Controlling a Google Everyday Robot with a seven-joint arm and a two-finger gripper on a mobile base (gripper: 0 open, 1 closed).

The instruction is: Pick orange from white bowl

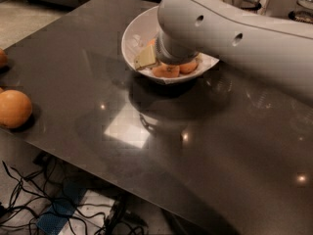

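Observation:
The white bowl (130,39) stands on the dark table at the back centre. Inside it lie oranges: one (166,72) at the front and another (189,67) beside it on the right. My gripper (150,58) reaches down into the bowl from the right, just above and left of these oranges. A tan part of it shows at the left of the wrist. The thick white arm (234,31) covers the back and right of the bowl and most of the gripper.
The dark glossy table (146,131) has a loose orange (13,108) near its left edge and part of another (2,58) further back. Glass jars (303,4) stand at the back right. Cables (29,204) lie on the floor below the front edge.

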